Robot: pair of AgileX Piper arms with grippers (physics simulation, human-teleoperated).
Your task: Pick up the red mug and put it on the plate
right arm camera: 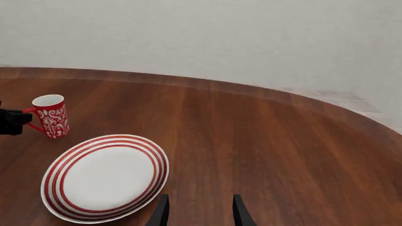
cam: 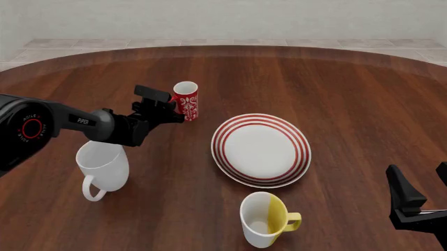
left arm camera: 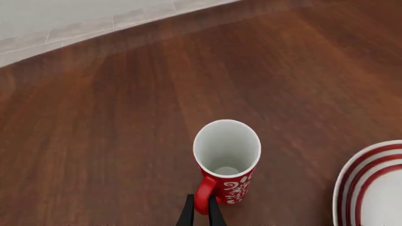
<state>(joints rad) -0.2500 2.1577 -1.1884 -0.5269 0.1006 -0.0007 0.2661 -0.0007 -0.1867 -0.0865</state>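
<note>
L arm: I'm reaching it forward, left claw pinching closed on the red mug's handle | R arm: I'm holding it low, right claw gaping apart

- You can read "PIPER" in white letters on the left arm.
- "AGILEX" seems to ring its red-circled joint, barely legible.
</note>
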